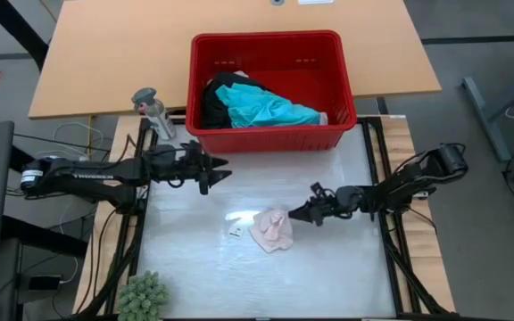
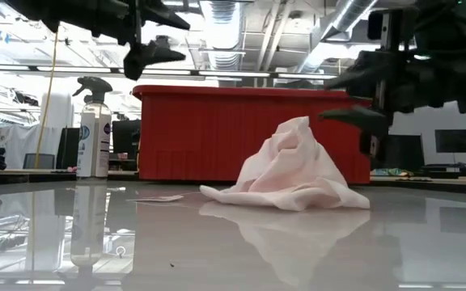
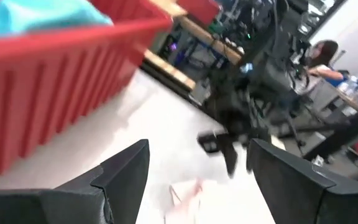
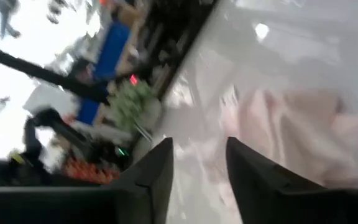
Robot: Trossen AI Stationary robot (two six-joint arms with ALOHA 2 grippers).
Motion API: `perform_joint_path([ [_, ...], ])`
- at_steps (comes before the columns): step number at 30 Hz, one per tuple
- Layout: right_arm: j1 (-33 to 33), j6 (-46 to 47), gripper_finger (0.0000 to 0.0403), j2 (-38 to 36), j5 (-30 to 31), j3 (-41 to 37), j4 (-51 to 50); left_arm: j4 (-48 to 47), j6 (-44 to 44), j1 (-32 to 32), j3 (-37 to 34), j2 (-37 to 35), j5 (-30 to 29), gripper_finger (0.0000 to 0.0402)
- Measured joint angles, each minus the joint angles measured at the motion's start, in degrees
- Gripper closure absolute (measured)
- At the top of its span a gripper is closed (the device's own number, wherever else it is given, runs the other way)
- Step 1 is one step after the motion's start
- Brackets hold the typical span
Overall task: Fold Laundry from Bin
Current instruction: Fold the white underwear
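The small pale pink-white piece (image 1: 272,229) lies crumpled in a heap on the table's middle; it also shows in the low view (image 2: 294,174) and the right wrist view (image 4: 291,130). The red bin (image 1: 275,55) stands at the table's far edge and holds the turquoise shirt (image 1: 266,107) and black clothing (image 1: 214,100). My right gripper (image 1: 297,214) is open and empty just right of the pink piece, a little above the table (image 2: 354,115). My left gripper (image 1: 219,171) is open and empty, raised near the bin's front left corner. The white lacy top is hidden.
A spray bottle (image 1: 153,109) stands at the bin's left. A green plant (image 1: 141,296) sits at the near left corner. A small white scrap (image 1: 236,232) lies left of the pink piece. A person (image 3: 325,59) sits in the room beyond the table.
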Motion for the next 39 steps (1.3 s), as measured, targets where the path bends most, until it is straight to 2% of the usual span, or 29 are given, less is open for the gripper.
perform_joint_path([
  [2, -0.48, -1.4, 0.0204, -2.43, -0.07, 0.42, -3.78, 0.13, -0.5, -0.78, 0.0, 2.61, 0.81, 0.0136],
  [5, -1.15, -9.6, 0.0202, -5.99, -0.87, 6.16, -15.81, 0.09, 1.19, -2.54, -0.01, 6.72, 1.22, 0.0136],
  [7, -2.14, -16.23, 0.0208, -8.69, -3.21, 13.0, -29.98, 0.37, 1.57, -3.57, -0.02, 9.16, 1.3, 0.0136],
  [11, -3.45, -31.66, 0.0223, -8.82, -6.09, 32.26, -69.09, 0.2, 1.17, -4.96, -0.02, 11.01, 0.69, 0.0136],
  [15, -3.2, -46.56, 0.0227, -2.28, -4.15, 50.45, -90.4, -0.11, 1.08, -4.77, -0.02, 10.04, -2.97, 0.0136],
  [21, -0.71, -62.26, 0.0226, 13.0, -1.31, 68.41, -99.75, -2.82, 3.4, -3.46, -0.02, 5.21, -3.57, 0.0136],
  [27, -0.24, -64.93, 0.0222, 25.96, -1.97, 80.47, -106.16, -10.01, 7.32, -2.67, 0.02, -3.81, -3.44, 0.0136],
  [35, 2.71, -66.5, 0.0225, 36.98, -1.38, 86.03, -109.45, -17.27, 8.81, -2.24, 0.02, -11.78, -3.39, 0.0136],
  [39, 4.27, -64.77, 0.0226, 40.28, 6.64, 86.6, -112.06, -19.0, 8.74, -2.38, 0.02, -12.52, -3.4, 0.0136],
])
